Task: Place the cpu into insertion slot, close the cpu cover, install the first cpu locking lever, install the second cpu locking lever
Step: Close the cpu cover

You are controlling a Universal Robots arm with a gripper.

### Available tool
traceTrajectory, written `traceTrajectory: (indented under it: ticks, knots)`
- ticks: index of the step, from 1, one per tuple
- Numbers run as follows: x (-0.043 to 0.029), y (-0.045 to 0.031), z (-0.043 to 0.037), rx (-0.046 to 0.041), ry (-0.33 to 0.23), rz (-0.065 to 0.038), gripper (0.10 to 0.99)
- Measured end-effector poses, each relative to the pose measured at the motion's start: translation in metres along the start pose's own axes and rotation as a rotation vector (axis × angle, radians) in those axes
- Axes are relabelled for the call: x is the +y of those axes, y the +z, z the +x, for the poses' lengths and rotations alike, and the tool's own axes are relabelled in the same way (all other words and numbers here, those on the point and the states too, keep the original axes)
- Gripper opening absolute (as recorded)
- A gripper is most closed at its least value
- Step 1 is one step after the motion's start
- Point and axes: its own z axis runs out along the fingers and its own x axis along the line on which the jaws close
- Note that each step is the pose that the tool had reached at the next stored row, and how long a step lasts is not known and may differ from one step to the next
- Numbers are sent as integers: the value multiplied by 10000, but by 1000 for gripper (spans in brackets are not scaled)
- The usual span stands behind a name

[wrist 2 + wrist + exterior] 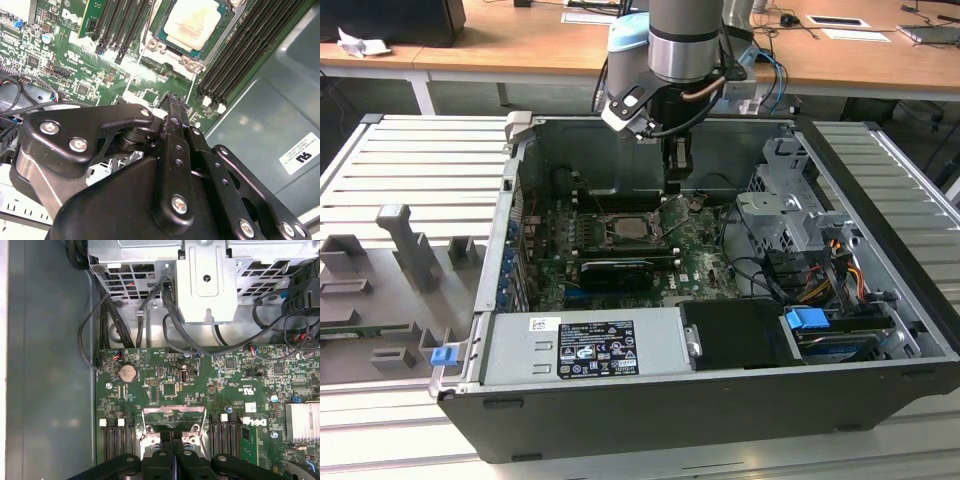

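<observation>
Overlapping cpu cover [175, 410] edge: gripper [172, 435]

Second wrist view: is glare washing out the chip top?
In the second wrist view, yes: the chip reads near-white with detail lost, and a bright patch flares on the green board beside it; in the exterior view the chip looks dimmer, shaded inside the case.

A pale, matt metal top is seen on the cpu [192, 25], seated in a faintly shiny green circuit board [65, 55]. The gripper [172, 100] is finished in matt black, studded with bright metal screws. Bare sheet metal is shown on the drive cage [207, 285], smooth dark grey paint on the computer case [650, 420], and ribbed metal on the table [410, 170].
</observation>
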Motion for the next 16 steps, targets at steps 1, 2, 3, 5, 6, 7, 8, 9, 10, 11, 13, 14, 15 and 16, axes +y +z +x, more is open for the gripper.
traceTrajectory:
  ticks: [1,2,3,5,6,7,8,9,10,11,13,14,15,16]
  knots:
    - [3,0,0,0,-1,0,106]
    - [5,0,1,0,-1,0,106]
    - [8,1,1,0,-2,0,106]
    - [13,1,1,0,-4,0,106]
    - [16,1,2,0,-5,0,106]
    - [19,1,2,0,-6,0,106]
    - [24,1,3,0,-8,0,106]
    - [29,2,3,0,-9,0,106]
    - [33,2,4,0,-11,0,106]
    - [38,3,4,0,-12,0,106]
    - [43,3,5,0,-13,1,106]
    - [48,3,6,0,-15,1,106]
    - [55,4,7,1,-16,1,106]
    - [64,4,8,1,-17,1,106]
